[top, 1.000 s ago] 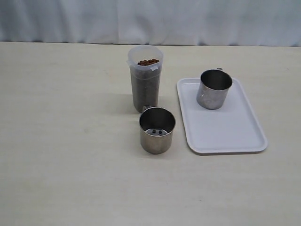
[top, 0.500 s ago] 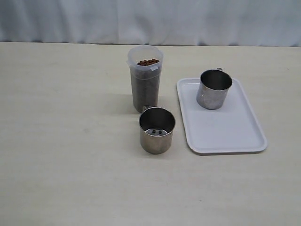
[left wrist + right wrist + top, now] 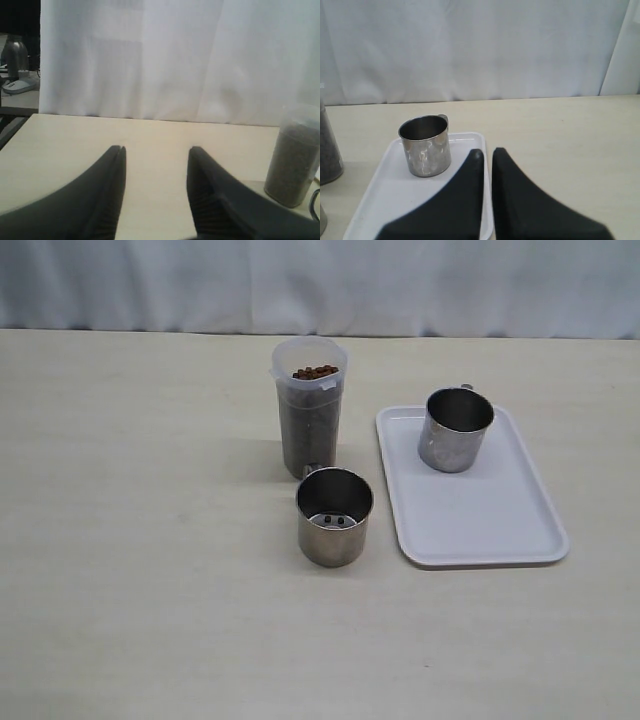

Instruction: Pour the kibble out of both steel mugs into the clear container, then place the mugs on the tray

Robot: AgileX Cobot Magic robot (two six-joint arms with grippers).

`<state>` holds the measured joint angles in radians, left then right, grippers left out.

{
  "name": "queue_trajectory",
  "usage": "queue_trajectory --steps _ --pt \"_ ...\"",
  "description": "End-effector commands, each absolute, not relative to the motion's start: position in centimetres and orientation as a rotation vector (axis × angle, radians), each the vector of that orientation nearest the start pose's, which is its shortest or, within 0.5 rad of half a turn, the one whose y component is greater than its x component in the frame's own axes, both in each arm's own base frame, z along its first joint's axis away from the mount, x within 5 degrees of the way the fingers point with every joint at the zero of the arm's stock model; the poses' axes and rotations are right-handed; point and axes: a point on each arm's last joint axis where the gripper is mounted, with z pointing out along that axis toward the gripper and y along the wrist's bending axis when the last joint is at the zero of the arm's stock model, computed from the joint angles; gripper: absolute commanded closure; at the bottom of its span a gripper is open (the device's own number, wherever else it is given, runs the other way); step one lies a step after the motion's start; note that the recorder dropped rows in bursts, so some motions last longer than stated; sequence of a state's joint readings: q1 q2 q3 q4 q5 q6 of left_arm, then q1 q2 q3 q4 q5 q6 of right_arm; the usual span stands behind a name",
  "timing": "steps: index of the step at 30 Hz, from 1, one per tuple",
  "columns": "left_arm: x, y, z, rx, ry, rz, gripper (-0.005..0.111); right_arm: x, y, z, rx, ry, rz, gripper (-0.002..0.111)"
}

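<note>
- Nothing has shifted in the last second: both mugs, the container [image 3: 309,420] and the tray [image 3: 480,525] sit just where they were, and neither arm shows over the tabletop [image 3: 150,540] in the wide view.
- Left jaws: released, with an empty gap. The container stands ahead of them and off to one side, well out of reach.
- Right jaws: clenched on nothing. The tray mug [image 3: 425,146] sits ahead of them, a little towards the container side.
- The kibble [image 3: 315,371] reaches nearly to the container's rim, so I'd say pouring is all but done.
- The free mug [image 3: 334,515] stands on the tabletop just beside the container and near the tray's edge, in neither pair of jaws. A couple of pellets lie in its bottom.
- Both mugs stand upright, mouths up. The free mug's handle points at the container; the tray mug's handle points away from the right jaws.
- The container's long axis is vertical; the tray's runs away from the jaws.
- Left to do, I reckon: set the free mug on the tray.
</note>
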<state>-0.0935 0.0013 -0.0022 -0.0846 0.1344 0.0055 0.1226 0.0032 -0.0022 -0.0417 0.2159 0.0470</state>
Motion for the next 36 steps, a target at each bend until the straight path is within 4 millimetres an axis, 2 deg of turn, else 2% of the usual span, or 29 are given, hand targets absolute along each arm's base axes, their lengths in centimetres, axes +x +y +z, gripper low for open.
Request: queue_trajectory --steps 1,8,19,22,26,32,36 --pt "5.6 -0.5 20.2 0.015 1.606 -0.102 0.076 5.5 0.6 19.4 -0.09 1.693 0.085 0.104" --pt "5.6 -0.2 19.8 0.071 1.652 0.015 0.076 5.5 0.6 19.4 -0.09 1.693 0.085 0.104" --pt "5.6 -0.1 19.6 0.072 1.671 0.047 0.076 5.5 0.6 19.4 -0.09 1.693 0.085 0.104" --pt "5.6 0.0 19.9 0.064 1.642 0.053 0.083 5.5 0.6 19.4 -0.09 1.693 0.085 0.104" --pt "5.6 0.0 19.9 0.062 1.635 0.052 0.107 5.5 0.6 19.4 -0.09 1.693 0.085 0.104" --pt "5.6 0.0 20.0 0.042 1.633 0.056 0.107 5.5 0.6 19.4 -0.09 1.693 0.085 0.104" --pt "5.5 0.0 19.2 0.047 1.72 0.051 0.107 5.5 0.6 19.4 -0.09 1.693 0.085 0.104"
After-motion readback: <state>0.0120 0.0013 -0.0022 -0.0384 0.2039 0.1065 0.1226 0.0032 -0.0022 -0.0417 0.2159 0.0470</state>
